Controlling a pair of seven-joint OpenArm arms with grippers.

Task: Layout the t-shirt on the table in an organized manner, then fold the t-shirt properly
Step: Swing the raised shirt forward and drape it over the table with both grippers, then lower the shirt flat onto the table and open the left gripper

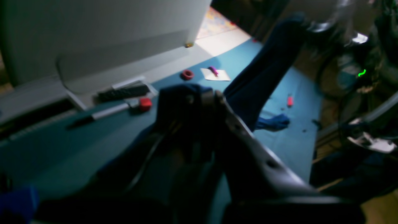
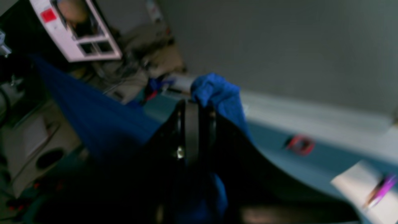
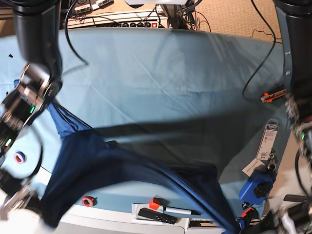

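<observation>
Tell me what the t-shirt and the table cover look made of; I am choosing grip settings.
The t-shirt looks like soft knit cotton, matte dark navy: it sags and creases where it hangs stretched. The table cover seems a thin, smooth woven cloth, light teal, matte: shallow wrinkles and fold lines run across it. The exact fibre cannot be told for either.

Both wrist views are dim and soft with motion blur. In the left wrist view the claw [image 1: 199, 102] is a dark smear, and a bright patch of light falls on the counter [image 1: 289, 146] at its far end. In the right wrist view the t-shirt [image 2: 217, 90] glows saturated blue against a murky foreground. The base view is evenly bright; a long soft shadow lies on the counter just above the t-shirt, whose lower edges streak.
</observation>
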